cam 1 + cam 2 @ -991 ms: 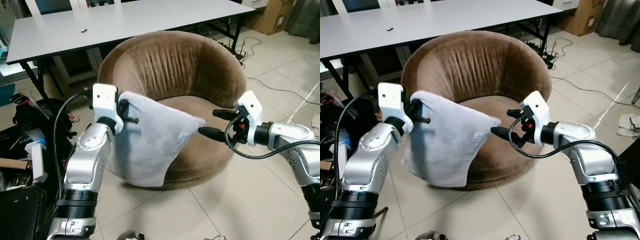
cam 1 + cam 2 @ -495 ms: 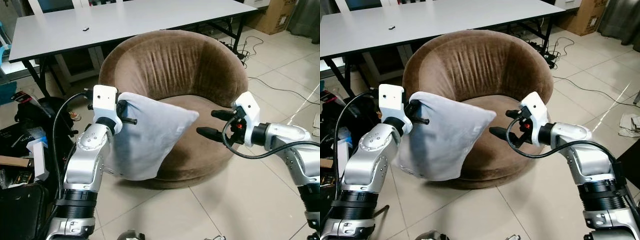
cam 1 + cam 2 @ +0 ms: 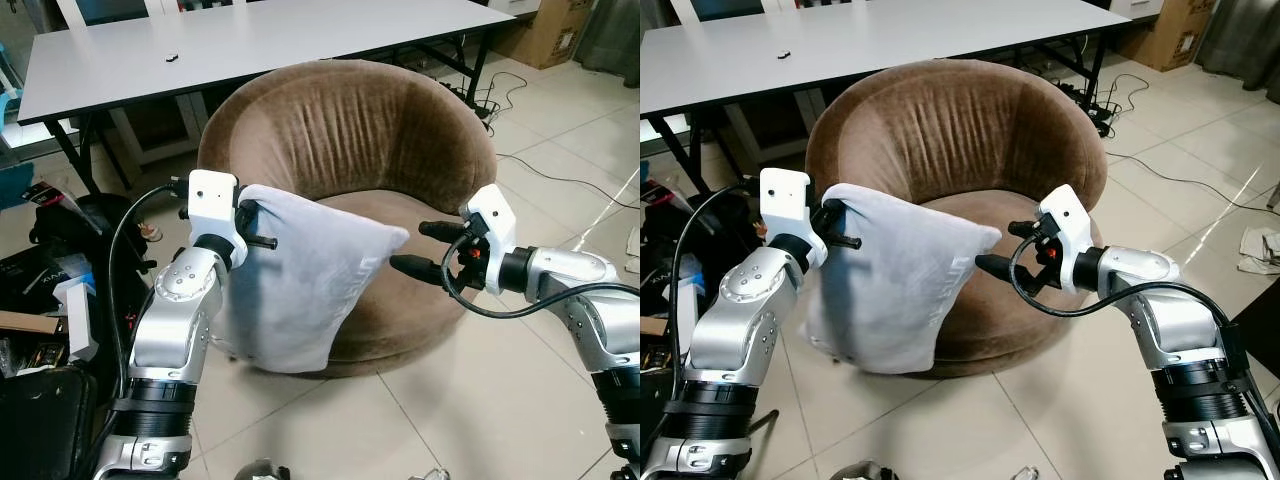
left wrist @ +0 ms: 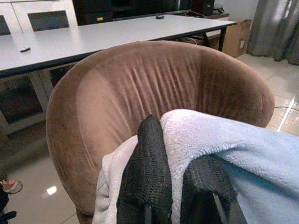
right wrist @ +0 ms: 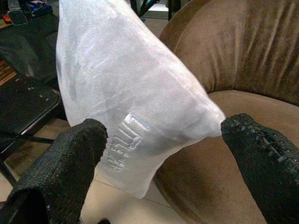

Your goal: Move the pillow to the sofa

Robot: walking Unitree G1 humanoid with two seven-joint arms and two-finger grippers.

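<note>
While glossy beige floor tiles [image 3: 480,400] surround the round brown velvet sofa [image 3: 350,130], the left gripper [image 4: 175,196] pinches a soft pale-blue fleece pillow [image 3: 300,280], and the right gripper [image 3: 1002,247] gapes empty beside it.

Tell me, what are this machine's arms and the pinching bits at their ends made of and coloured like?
Both arms are rounded silver metal segments with black joint rings. Each wrist carries a white boxy housing and a looping black cable. The left tool and right tool each have two long black fingers with a woven, textured covering. A small red spot shows by the right wrist housing.
</note>
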